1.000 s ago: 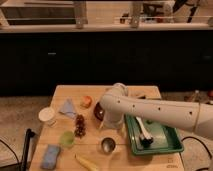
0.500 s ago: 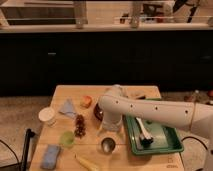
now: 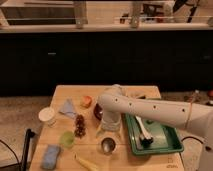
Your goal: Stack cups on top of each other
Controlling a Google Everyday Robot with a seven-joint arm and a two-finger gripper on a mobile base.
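Note:
A shiny silver cup stands near the table's front edge. A pale green cup stands to its left. A wider white cup stands further left, near the table's left edge. My gripper hangs from the white arm, which reaches in from the right. It points down just behind and above the silver cup and holds nothing that I can see. The dark red bowl is partly hidden behind the arm's wrist.
A green tray holding a white brush sits right of the gripper. A blue cloth, an orange fruit, dark grapes, a blue sponge and a banana lie on the wooden table.
The gripper has shifted only slightly near the silver cup. The cups have not moved.

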